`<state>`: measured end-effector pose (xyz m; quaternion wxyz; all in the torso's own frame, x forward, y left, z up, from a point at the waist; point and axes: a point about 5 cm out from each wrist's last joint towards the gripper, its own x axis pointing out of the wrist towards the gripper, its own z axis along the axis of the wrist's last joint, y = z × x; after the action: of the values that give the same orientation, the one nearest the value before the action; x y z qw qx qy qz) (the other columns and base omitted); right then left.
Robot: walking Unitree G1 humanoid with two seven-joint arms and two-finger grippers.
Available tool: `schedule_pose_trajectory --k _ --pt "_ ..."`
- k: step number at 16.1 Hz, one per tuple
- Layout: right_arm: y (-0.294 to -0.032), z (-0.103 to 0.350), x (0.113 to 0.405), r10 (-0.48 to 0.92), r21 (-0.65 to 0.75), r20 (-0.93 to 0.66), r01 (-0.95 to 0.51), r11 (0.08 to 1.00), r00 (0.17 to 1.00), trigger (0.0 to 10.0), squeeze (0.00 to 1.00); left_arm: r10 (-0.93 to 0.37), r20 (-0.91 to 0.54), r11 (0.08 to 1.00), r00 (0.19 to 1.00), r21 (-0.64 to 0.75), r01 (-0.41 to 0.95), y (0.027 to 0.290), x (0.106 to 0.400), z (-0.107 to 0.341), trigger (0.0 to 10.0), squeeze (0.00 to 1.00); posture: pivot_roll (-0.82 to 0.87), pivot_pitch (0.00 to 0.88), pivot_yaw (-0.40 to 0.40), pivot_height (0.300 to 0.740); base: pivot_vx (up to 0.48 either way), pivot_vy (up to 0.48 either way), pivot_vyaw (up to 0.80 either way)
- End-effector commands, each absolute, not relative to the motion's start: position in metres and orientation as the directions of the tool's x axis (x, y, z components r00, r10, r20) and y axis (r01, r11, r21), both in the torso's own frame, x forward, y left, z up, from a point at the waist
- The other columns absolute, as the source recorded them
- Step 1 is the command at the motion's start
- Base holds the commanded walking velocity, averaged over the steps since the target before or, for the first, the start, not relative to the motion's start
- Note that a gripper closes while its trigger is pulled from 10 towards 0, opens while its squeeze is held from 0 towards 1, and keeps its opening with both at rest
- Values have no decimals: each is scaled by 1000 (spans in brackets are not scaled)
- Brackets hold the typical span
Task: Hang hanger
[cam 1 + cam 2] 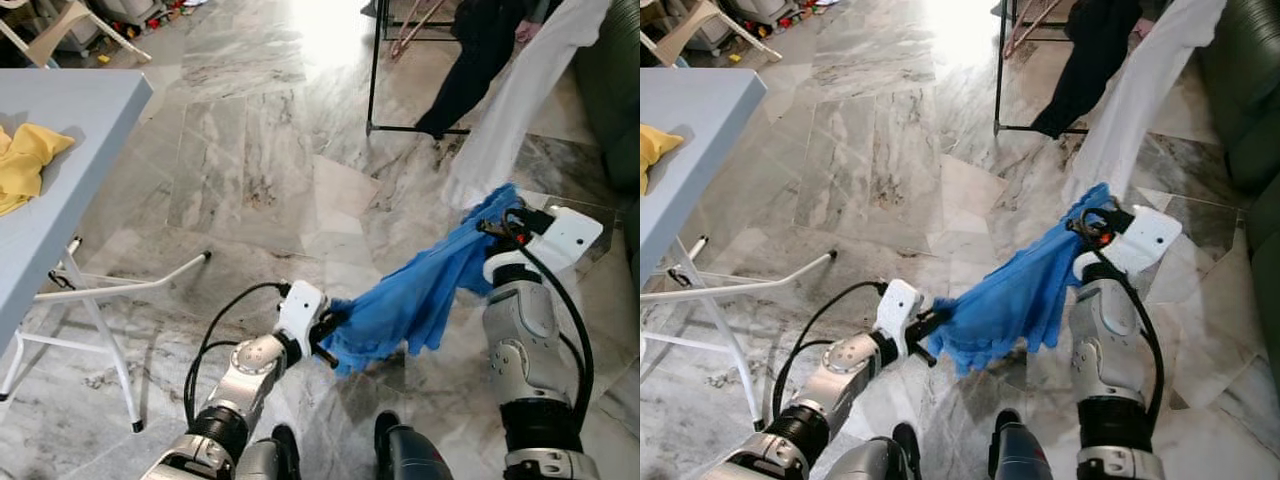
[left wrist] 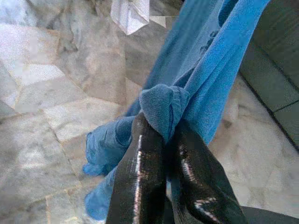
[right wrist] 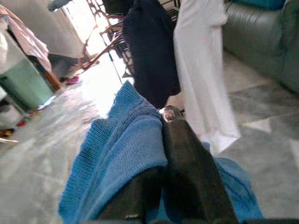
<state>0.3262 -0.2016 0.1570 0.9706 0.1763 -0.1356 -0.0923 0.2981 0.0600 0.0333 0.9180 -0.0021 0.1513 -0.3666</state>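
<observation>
At the far left a grey folding table (image 1: 60, 180) carries a yellow cloth (image 1: 28, 160) above the marble floor (image 1: 250, 160). The left gripper (image 1: 332, 330) is clamped on the lower bunched end of a blue knitted garment (image 1: 425, 285), its black fingers (image 2: 140, 182) pinching a fold, and the cloth stretches up to the right gripper (image 1: 492, 228), which is closed on the upper edge. Beyond it, a white garment (image 1: 520, 95) and a dark garment (image 1: 478, 60) hang by a black rack (image 1: 374, 70), with a green sofa (image 1: 610, 80) at the far right.
</observation>
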Motion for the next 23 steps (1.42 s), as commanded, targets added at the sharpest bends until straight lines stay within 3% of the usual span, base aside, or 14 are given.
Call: schedule_pose_trajectory --k 1,6,11,15,19,20,21,23 --pt "-208 169 322 -246 398 273 124 909 930 0 0 -655 -327 750 681 -175 637 68 290 18 10000 1000 -166 259 105 740 0 0 0" --pt "-198 179 328 -176 462 269 34 886 947 0 0 -678 -349 727 647 -190 660 65 285 13 10000 1000 -166 257 105 740 0 0 0" --pt "-159 191 341 37 466 270 -164 869 962 0 0 -732 -327 679 598 -273 682 54 281 12 10000 1000 -196 256 89 740 0 0 0" --pt "-141 198 347 101 447 272 -218 867 957 0 0 -709 -310 705 633 -276 654 49 284 14 10000 1000 -206 250 70 740 0 0 0" --pt "-126 211 352 140 463 290 -267 845 947 0 0 -670 -255 731 698 -389 560 41 293 23 10000 1000 -210 252 62 740 0 0 0" --pt "-119 216 352 159 467 298 -289 836 941 0 0 -662 -222 725 715 -428 539 36 297 29 10000 827 -216 253 58 740 0 0 0" --pt "-114 220 351 173 464 303 -304 832 937 0 0 -669 -198 710 716 -453 539 30 299 34 10000 0 -221 253 54 740 0 0 0" --pt "-108 225 349 194 470 313 -329 819 930 0 0 -713 -158 661 683 -475 581 17 299 41 10000 0 -227 251 52 740 0 0 0"
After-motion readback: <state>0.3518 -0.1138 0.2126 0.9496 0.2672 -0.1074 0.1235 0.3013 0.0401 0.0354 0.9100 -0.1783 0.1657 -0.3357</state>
